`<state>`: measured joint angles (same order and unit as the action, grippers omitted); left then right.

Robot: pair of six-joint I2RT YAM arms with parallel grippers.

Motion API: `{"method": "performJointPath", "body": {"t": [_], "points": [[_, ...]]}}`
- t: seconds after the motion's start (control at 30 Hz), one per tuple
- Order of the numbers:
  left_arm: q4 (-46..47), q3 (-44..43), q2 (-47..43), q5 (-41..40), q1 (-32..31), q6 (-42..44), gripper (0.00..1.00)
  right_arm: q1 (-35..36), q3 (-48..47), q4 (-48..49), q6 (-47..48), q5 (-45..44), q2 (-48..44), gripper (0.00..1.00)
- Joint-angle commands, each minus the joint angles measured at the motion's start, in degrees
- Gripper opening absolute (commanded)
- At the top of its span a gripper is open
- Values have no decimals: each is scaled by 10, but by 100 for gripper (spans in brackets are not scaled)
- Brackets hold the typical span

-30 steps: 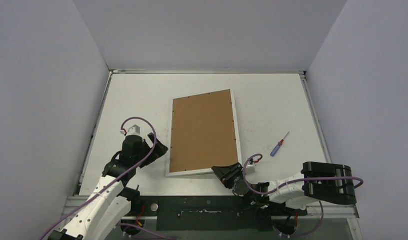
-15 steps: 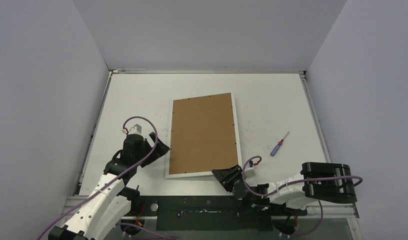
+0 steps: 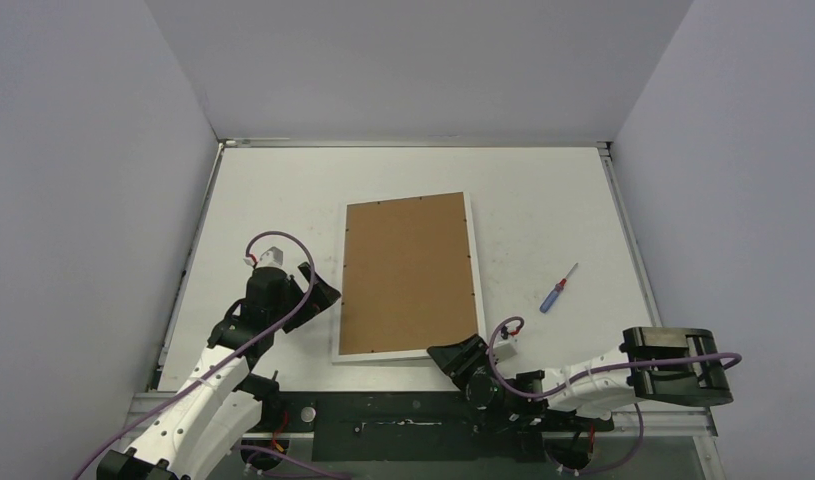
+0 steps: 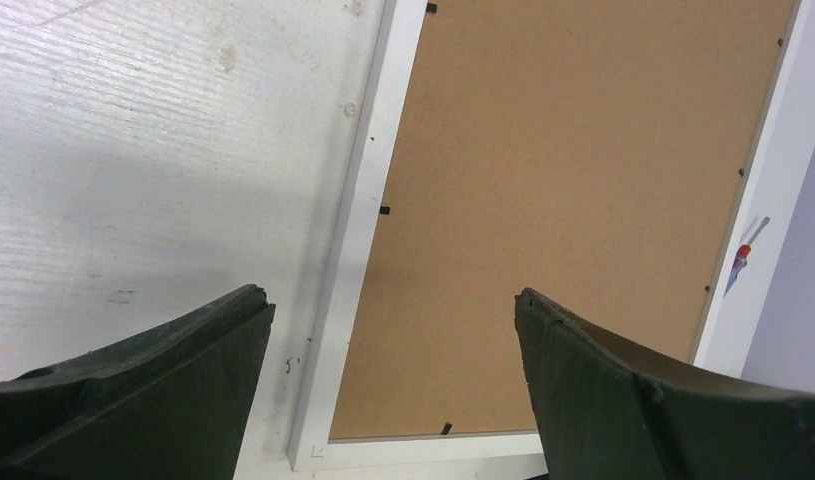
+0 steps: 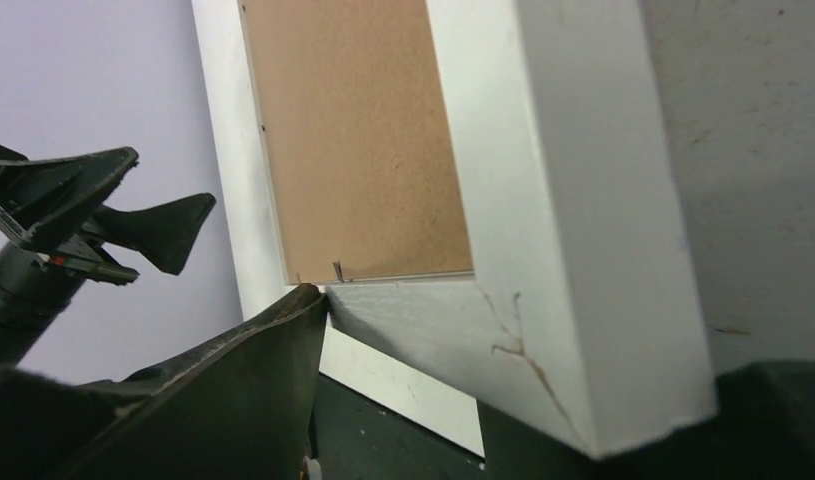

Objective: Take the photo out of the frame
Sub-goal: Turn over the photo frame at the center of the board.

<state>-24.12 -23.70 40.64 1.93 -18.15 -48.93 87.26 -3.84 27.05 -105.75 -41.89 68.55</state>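
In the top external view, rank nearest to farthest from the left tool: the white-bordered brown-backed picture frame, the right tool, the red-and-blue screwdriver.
1. White-bordered brown-backed picture frame, just right of the left tool.
2. Right tool, at the frame's near right corner.
3. Red-and-blue screwdriver, farther right, beyond the frame.

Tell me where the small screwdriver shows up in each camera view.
Top external: screwdriver lying right of the frame.
Left wrist: screwdriver tiny at the right edge, just past the frame's white border.
Right wrist: not in view.
Shared landmark: the frame's brown back, in all three views.
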Motion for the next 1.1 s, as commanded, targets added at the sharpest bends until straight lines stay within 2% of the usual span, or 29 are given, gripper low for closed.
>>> {"method": "performJointPath", "body": {"t": [0.0,0.1,0.33,0.43,0.63,0.7,0.77,0.83,0.97,1.07], "points": [[24,-1,1,2,4,1,90,20,-3,-54,12,-43,-31,55],[24,-2,2,2,5,0,90,32,1,-53,13,-61,-46,60],[26,1,3,6,5,1,90,43,2,-71,31,-83,-86,62],[20,-2,3,3,5,9,90,52,-45,-165,63,-93,-121,64],[9,0,35,4,6,31,90,37,-172,-446,185,-132,-205,70],[6,2,52,4,6,37,90,9,-203,-544,209,-130,-227,76],[7,5,65,4,6,39,90,-38,-220,-583,258,-102,-246,77],[20,13,78,13,6,40,90,-106,-228,-583,327,-47,-258,78],[40,21,106,25,4,42,90,-225,-234,-584,405,65,-251,79],[49,20,127,35,2,47,90,-312,-218,-530,457,175,-234,81]]}}
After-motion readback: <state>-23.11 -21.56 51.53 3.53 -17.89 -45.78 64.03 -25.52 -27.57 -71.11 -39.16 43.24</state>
